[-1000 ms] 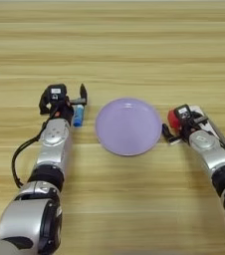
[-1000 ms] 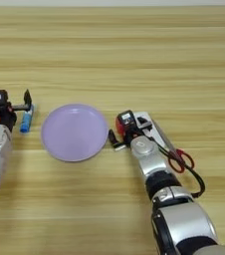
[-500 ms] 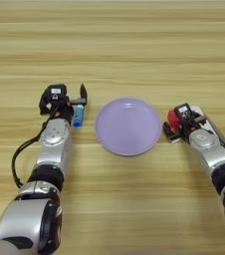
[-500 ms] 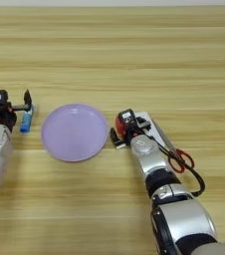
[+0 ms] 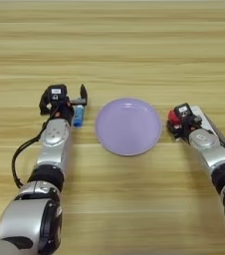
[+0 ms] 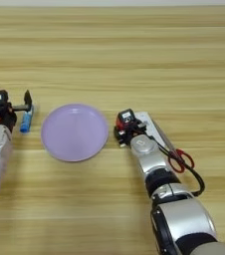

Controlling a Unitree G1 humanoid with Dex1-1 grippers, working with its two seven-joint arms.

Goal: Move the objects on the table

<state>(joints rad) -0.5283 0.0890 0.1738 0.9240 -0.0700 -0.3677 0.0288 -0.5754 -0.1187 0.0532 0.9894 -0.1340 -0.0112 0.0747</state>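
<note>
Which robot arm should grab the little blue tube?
The left one, I think. Its left gripper is open right beside the blue tube, while the right gripper sits across the purple plate by the red cube.

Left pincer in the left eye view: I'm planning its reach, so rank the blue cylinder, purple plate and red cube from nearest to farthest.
From the left pincer:
1. Short blue cylinder, right beside it.
2. Round purple plate, at centre.
3. Small red cube, far right, at the right pincer.

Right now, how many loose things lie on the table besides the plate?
4: a blue cylinder left of the plate; a red cube, a white bar and scissors at its right. The arms may hide more.
</note>
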